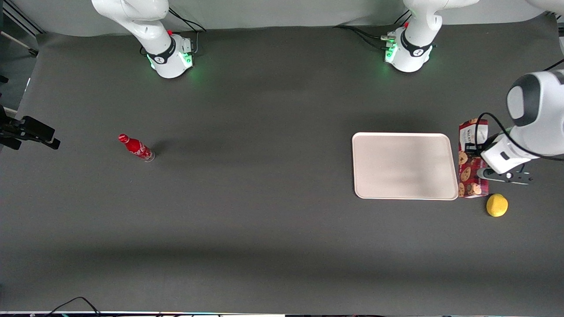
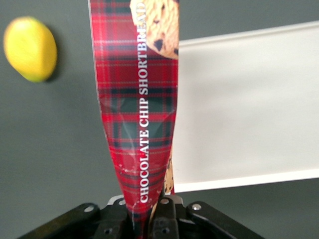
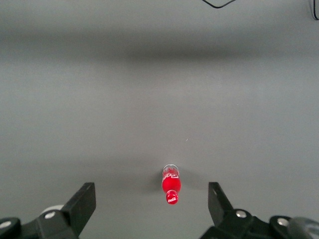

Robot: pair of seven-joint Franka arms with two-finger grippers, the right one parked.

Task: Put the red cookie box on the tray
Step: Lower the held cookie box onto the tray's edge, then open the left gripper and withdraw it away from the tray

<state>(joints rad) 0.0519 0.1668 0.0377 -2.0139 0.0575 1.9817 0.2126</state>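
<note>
Gripper [image 2: 147,214] clamped on the narrow edge of the box [image 2: 137,99], beside the tray [image 2: 249,99].

In the front view the lemon [image 1: 497,205] lies nearest the camera, on the table [image 1: 264,229] toward the working arm's end; just farther from the camera than the lemon is the box [image 1: 470,167], its long side right beside the tray's [image 1: 405,166] short edge, apparently touching it, not yet on the tray. The gripper [image 1: 478,154] sits over the box's middle, fingers [image 2: 167,211] pinching it. The cardboard looks light and thin: it pinches inward at the grip, so it seems soft and crushable; a gentle hold near mid-length should keep it level. A small bottle [image 1: 135,148] lies well apart toward the parked arm's end.
</note>
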